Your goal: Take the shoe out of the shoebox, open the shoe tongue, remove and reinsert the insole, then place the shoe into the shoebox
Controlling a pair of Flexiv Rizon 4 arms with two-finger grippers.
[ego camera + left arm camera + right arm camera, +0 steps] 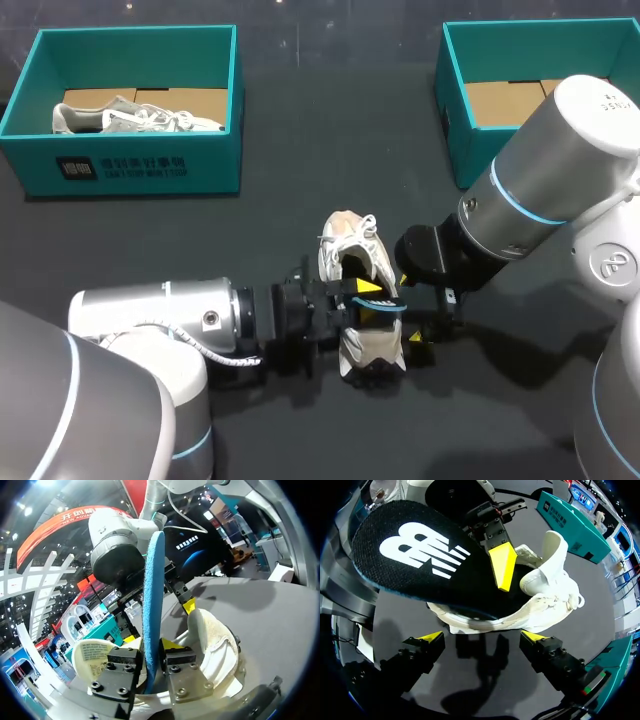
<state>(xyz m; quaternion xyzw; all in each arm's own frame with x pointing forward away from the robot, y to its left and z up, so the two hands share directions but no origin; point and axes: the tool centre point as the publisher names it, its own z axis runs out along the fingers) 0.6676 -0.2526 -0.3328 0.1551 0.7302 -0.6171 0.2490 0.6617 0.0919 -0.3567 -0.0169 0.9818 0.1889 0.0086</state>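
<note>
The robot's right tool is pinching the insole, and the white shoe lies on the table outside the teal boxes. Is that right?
Not quite: the left tool pinches the insole, seen edge-on between its fingers in the left wrist view. The right tool is open. The white shoe does lie on the table outside the teal boxes.

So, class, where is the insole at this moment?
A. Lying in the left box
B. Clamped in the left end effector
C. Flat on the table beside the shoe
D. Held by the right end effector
B: the insole stands on edge between the two fingers of the left end effector, both pressing it, while the right end effector is open and empty beside the shoe.
</note>
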